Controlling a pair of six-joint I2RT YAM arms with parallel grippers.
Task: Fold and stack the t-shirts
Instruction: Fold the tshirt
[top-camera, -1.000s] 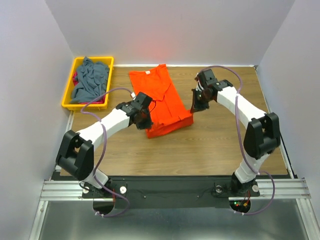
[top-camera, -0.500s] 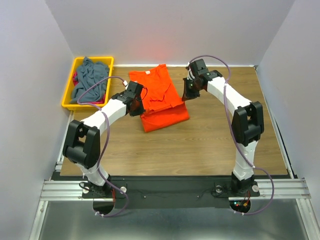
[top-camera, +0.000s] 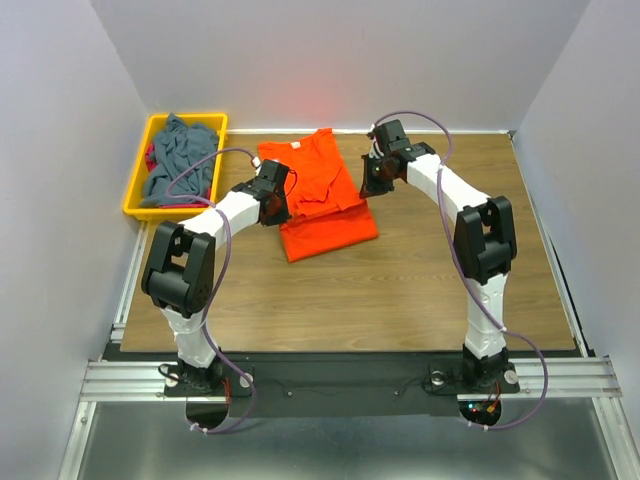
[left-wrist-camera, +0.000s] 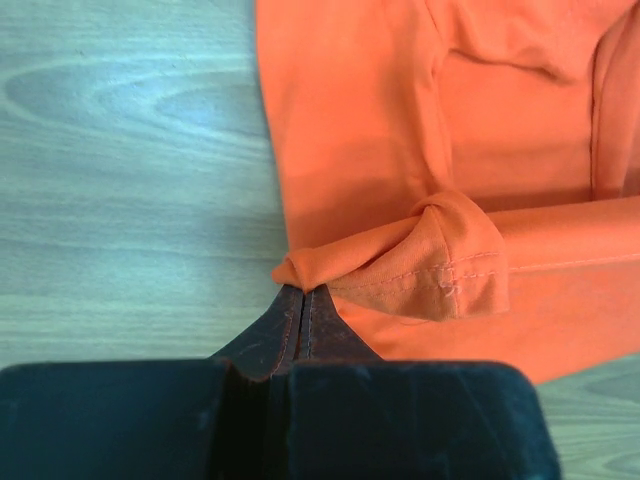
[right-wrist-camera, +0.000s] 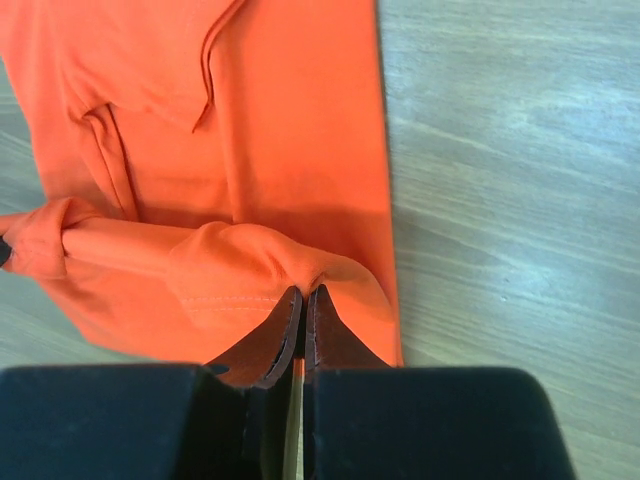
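Wood-grain table (top-camera: 400, 290) fills the space between pale walls. At its far left corner a yellow bin (top-camera: 137, 196) holds a crumpled grey-blue t-shirt (top-camera: 180, 155), with a sliver of red cloth (top-camera: 151, 158) at its left edge. Just right of it, the left gripper (left-wrist-camera: 302, 294) is clenched on a bunched fold at the left edge of the orange t-shirt (top-camera: 325, 225), which lies partly folded on the table's far middle. The right gripper (right-wrist-camera: 303, 296) pinches a fold at its right edge.

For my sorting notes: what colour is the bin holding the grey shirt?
Yellow. The bin shows best in the top external view.
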